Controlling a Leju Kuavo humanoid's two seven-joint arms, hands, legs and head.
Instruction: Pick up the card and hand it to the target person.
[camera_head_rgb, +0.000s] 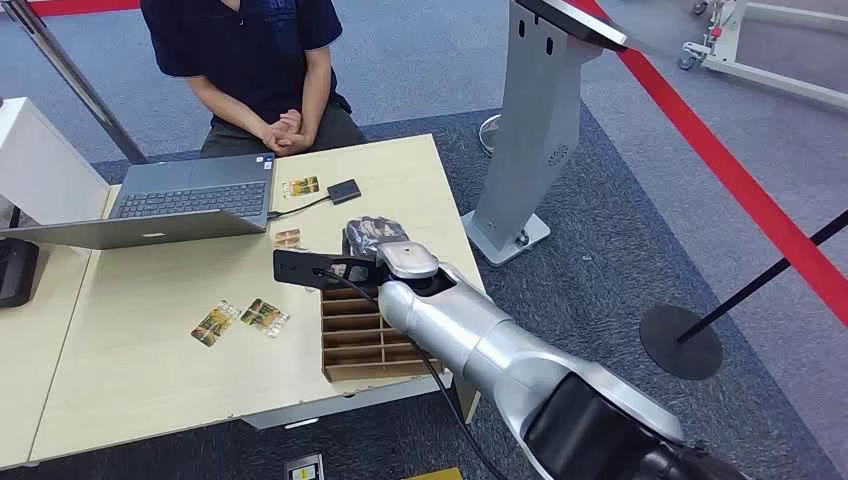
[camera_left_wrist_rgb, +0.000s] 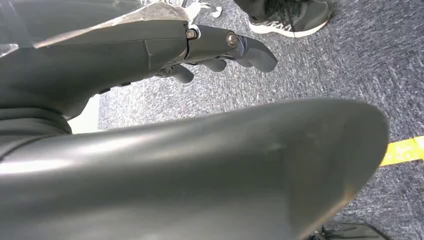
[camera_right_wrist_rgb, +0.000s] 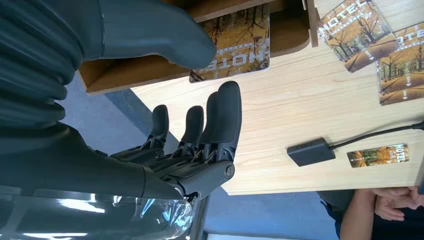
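A pale wood worktop (camera_head_rgb: 150, 370) fills the left and centre of the head view, on blue-grey carpet with a red barrier belt strung above it at the right. A grey kiosk stand (camera_head_rgb: 530, 120) rises in the upper middle, and a seated person (camera_head_rgb: 255, 70) in a dark shirt sits at the top, hands clasped. An open laptop (camera_head_rgb: 185, 200) lies at the upper left, with a small black box (camera_head_rgb: 343, 190) on a cable beside it.

The right hand (camera_right_wrist_rgb: 195, 145) hovers over the far end of a wooden slotted tray (camera_head_rgb: 360, 340), fingers (camera_right_wrist_rgb: 227, 115) spread and holding nothing. The card (camera_right_wrist_rgb: 240, 42) lies just past the thumb at the tray's end, printed "HOTEL" over autumn trees. Two loose cards (camera_head_rgb: 240, 320) lie at centre left, well apart from the tray.

The left hand (camera_left_wrist_rgb: 220, 47) hangs above carpet, fingers loosely curled, empty.
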